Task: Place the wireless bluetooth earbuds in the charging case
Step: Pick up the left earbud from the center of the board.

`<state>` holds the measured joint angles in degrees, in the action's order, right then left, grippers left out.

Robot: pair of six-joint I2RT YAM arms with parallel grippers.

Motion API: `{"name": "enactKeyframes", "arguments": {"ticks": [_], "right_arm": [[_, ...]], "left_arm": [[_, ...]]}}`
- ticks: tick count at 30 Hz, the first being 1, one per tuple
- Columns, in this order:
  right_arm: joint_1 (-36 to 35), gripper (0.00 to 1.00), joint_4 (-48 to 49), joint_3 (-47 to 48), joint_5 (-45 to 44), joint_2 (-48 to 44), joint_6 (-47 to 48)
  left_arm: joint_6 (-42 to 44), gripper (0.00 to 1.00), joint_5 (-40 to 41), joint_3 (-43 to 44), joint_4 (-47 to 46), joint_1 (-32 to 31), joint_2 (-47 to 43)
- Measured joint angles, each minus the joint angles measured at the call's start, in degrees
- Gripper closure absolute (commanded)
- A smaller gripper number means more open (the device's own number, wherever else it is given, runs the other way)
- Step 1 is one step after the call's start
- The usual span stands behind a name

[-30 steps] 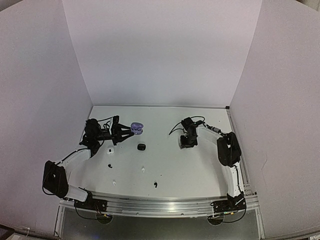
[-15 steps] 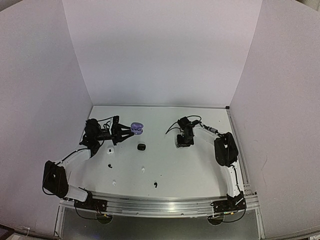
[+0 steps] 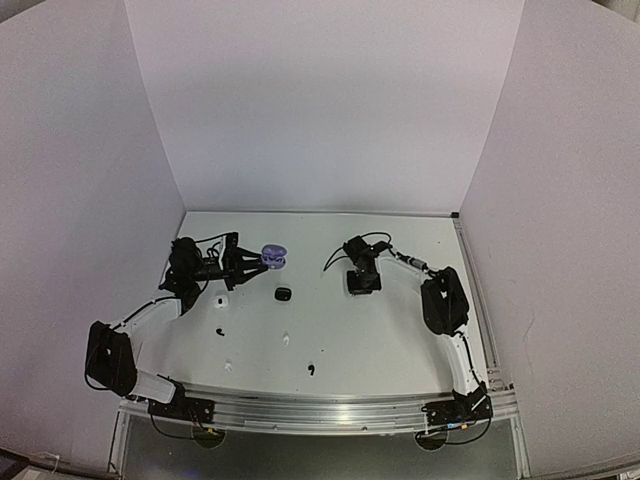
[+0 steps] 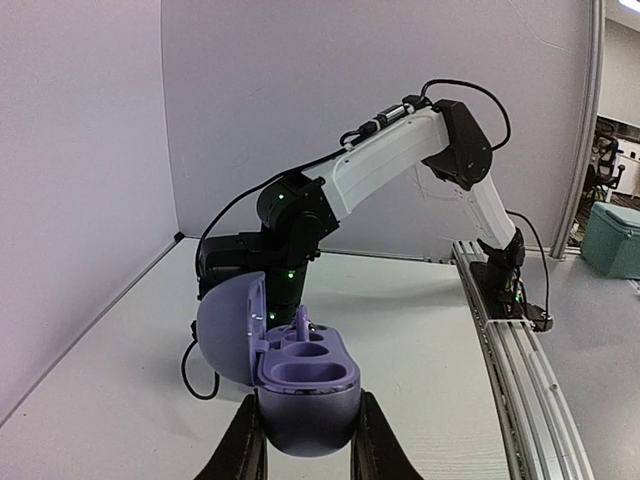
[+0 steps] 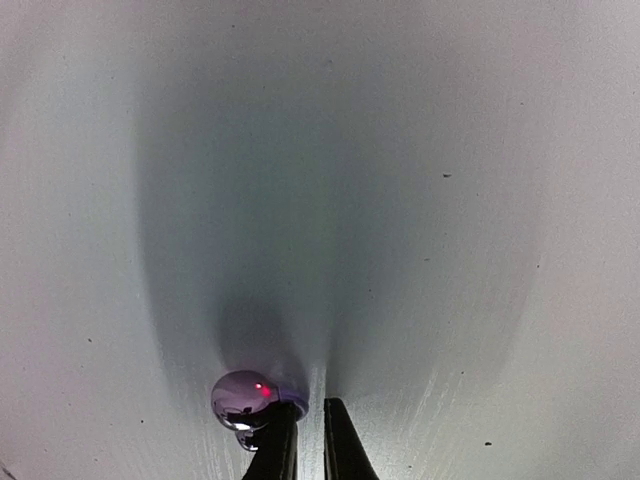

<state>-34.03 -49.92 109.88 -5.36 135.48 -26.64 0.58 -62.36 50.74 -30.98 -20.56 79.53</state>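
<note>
My left gripper (image 4: 305,440) is shut on the lower shell of an open purple charging case (image 4: 305,395), held above the table with its lid swung up to the left. A purple earbud stem (image 4: 301,322) stands in the far socket; the near socket is empty. In the top view the case (image 3: 274,256) is at the left-centre. My right gripper (image 5: 305,432) points down at the table with its fingers almost together and nothing between them. A shiny silvery-purple earbud (image 5: 243,397) lies against the outside of its left finger. The right gripper (image 3: 362,285) is right of centre.
A small black case (image 3: 283,294) lies between the two grippers. Loose earbuds dot the near-left table: a white one (image 3: 222,301), a black one (image 3: 219,331), another white (image 3: 287,340) and a black one (image 3: 311,370). White walls enclose three sides.
The right arm has shifted left toward the table's middle, and its jaws have narrowed. The left arm and the case have stayed put.
</note>
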Motion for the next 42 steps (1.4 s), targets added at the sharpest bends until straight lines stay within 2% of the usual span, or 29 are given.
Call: {"name": "enactKeyframes", "arguments": {"ticks": [4,38,39,42], "right_arm": [[-0.6,1.0,0.6,-0.9,-1.4,-0.2,0.3],[-0.8,1.0,3.9,-4.1,-5.7,-4.7,10.0],[-0.8,0.99,4.0,-4.1,-5.4,-4.7,10.1],[-0.8,0.86,4.0,-4.1,-3.8,-4.7,10.1]], "left_arm": [[0.3,1.0,0.1,0.0,0.0,0.0,0.0],[0.9,1.0,1.0,-0.6,0.0,0.0,0.0],[0.9,1.0,1.0,-0.6,0.0,0.0,0.0],[0.9,1.0,1.0,-0.6,0.0,0.0,0.0]]}}
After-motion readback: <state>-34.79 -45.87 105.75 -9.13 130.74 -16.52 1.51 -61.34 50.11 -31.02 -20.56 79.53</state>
